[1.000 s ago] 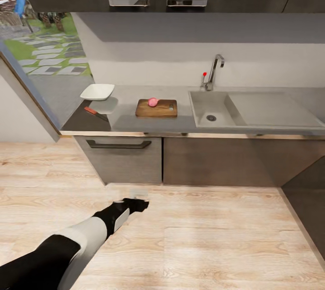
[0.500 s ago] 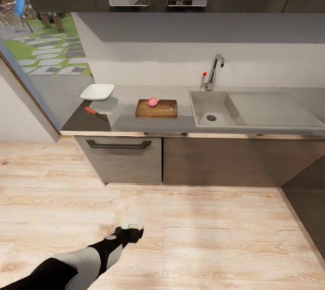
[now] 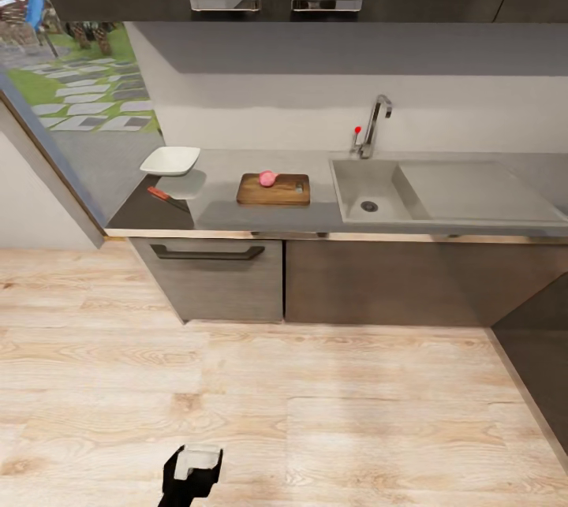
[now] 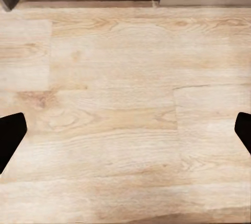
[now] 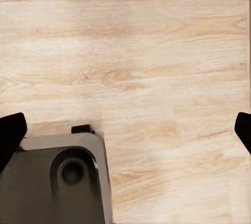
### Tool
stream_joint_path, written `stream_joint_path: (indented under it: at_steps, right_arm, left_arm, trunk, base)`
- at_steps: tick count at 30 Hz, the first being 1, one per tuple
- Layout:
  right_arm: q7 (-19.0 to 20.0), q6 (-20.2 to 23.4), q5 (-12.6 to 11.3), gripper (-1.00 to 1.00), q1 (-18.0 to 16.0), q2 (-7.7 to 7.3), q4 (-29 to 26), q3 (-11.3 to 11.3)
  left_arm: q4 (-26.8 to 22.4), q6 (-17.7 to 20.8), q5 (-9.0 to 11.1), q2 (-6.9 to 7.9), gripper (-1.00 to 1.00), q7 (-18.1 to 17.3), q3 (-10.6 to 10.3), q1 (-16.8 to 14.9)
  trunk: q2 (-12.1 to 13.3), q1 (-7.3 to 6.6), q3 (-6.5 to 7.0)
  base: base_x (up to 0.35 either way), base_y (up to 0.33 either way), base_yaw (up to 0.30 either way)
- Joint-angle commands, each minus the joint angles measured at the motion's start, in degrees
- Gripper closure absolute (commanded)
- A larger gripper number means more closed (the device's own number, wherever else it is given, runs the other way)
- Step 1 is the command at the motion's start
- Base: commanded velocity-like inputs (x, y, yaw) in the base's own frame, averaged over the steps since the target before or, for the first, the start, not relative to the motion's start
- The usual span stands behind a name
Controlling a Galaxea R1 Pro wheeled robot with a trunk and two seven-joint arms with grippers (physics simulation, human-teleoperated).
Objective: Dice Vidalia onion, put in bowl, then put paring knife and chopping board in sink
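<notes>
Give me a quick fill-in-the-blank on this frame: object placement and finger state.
1. The Vidalia onion rests on the ____.
2. The paring knife lies on the countertop just in front of the ____.
3. The sink basin holds ____ of the task's things.
4. In the left wrist view, the left gripper has its fingers spread ____ over the wooden floor.

Missing words: chopping board; bowl; none; open

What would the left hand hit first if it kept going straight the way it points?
Probably the pale wooden plank floor: the open left hand points at bare boards with nothing between its fingertips, though how far away is unclear.
</notes>
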Motion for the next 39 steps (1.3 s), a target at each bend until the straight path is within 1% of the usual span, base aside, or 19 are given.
stream_joint_path:
  at_steps: [1, 5, 9, 13, 23, 39]
  right_arm:
    - [-0.45, 0.2, -0.66, -1.0, -1.25, -0.26, -0.13, 0.44]
    - [-0.45, -0.41, -0.84, -1.0, -1.86, -0.15, -0.11, 0.43]
    - [-0.45, -1.83, -0.85, -1.0, -2.01, -0.05, 0.38, 0.42]
    - [-0.45, -2.75, -0.92, -1.0, -2.07, -0.04, 1.76, 0.4]
    - [-0.49, -3.0, -0.84, -1.0, -2.08, 0.0, 2.13, 0.28]
    - [-0.54, -3.12, -0.88, -1.0, -2.08, 0.0, 2.13, 0.07]
  left_arm:
    - [0.24, -1.78, 0.42, 1.33, -1.0, 2.2, -0.55, 0.8]
    - [0.19, -2.37, 0.42, 2.65, -1.0, 5.99, -0.51, 1.24]
    - [0.19, -2.38, 0.42, 3.28, -1.0, 7.14, -0.49, 1.34]
    - [0.17, -1.44, 0.42, 3.68, -1.0, 7.61, -0.5, 1.39]
    - [0.17, -1.03, 0.42, 3.76, -1.0, 7.63, -0.55, 1.39]
    - [0.23, -1.01, 0.42, 3.58, -1.0, 7.6, -0.55, 1.39]
  trunk:
    - [-0.1, 0.03, -0.08]
    - [-0.1, 0.03, -0.08]
    - [-0.1, 0.03, -0.08]
    - [-0.1, 0.03, -0.08]
    - [-0.1, 0.03, -0.01]
    - [-0.1, 0.03, 1.34]
  base:
    - [0.0, 0.0, 0.0]
    - [0.0, 0.0, 0.0]
    - [0.0, 0.0, 0.0]
    - [0.0, 0.0, 0.0]
    - [0.0, 0.0, 0.0]
    - [0.0, 0.0, 0.0]
